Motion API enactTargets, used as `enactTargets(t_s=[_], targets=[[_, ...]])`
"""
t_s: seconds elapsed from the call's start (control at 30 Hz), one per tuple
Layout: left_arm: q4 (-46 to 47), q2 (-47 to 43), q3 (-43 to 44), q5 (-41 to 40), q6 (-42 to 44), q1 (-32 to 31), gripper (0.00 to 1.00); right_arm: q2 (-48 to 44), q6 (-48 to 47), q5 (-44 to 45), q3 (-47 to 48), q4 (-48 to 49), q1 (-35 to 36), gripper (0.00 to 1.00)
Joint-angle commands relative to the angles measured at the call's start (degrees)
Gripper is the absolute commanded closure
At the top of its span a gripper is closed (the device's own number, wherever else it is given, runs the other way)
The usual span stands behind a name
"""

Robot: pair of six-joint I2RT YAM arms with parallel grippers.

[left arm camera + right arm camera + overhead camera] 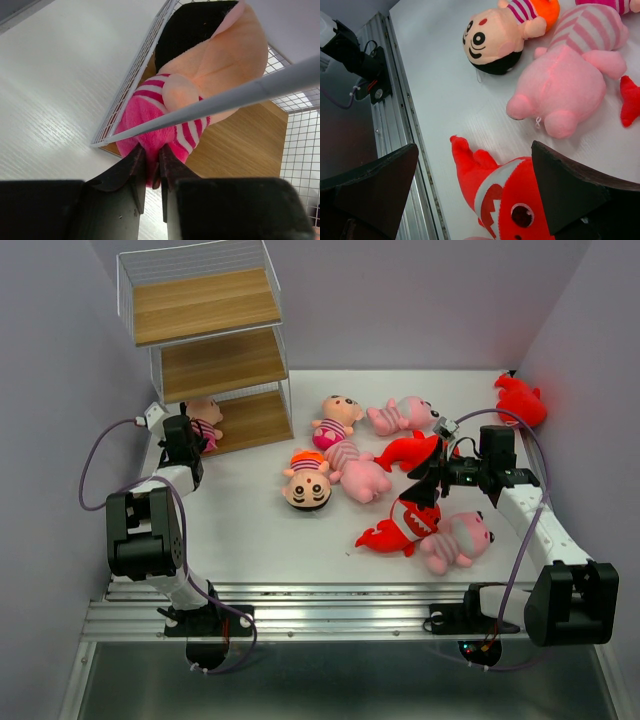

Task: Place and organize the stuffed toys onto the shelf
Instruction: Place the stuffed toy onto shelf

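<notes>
Seen from above, a black-haired doll (207, 423) lies on the lowest board of the shelf (205, 305), with the left gripper (190, 440) right at it. Eight other toys lie scattered on the surface (260, 540), and the right gripper (425, 477) hangs over a red shark (400, 525).

In the left wrist view, the fingers (131, 167) stand a narrow slit apart with the doll's pink bottom between them. Whether they grip it I cannot tell.

In the right wrist view, the fingers (380, 180) are spread wide and empty, straddling the shark.

The first placement looks nearly done. Next, the left arm needs to back out clear of the wire frame, and the right needs to descend and close.
</notes>
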Motion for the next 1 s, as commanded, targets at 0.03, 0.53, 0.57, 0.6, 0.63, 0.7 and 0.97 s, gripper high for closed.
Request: enactTargets(t_s=[0.03, 0.53, 0.57, 0.6, 0.63, 0.7, 0.97], targets=[[-0.86, 0.54, 0.48, 1.44, 0.32, -0.70, 0.73, -0.16, -0.80, -1.18, 0.88, 1.26, -0.47, 0.00], [-1.92, 0.45, 0.31, 1.79, -0.03, -0.70, 0.50, -0.33, -0.89, -1.09, 0.79, 1.34, -0.47, 0.00], [-1.92, 0.37, 0.22, 1.79, -0.03, -0.70, 0.49, -0.33, -0.89, -1.09, 0.79, 1.26, -0.47, 0.00], [-2.09, 0.19, 0.22, 1.70, -0.12, -0.70, 0.46, -0.42, -0.89, -1.09, 0.79, 1.26, -0.47, 0.00], [-2.01, -0.16, 0.13, 1.62, -0.12, -0.70, 0.45, -0.33, -0.89, -1.09, 0.79, 1.26, -0.47, 0.00], [-2.18, -0.60, 0.04, 1.70, -0.12, -0.70, 0.44, -0.33, -0.89, -1.09, 0.79, 1.26, -0.47, 0.00], [-2.36, -2.62, -0.48, 2.05, -0.12, -0.70, 0.30, -0.51, -0.89, -1.09, 0.79, 1.26, -0.47, 0.00]])
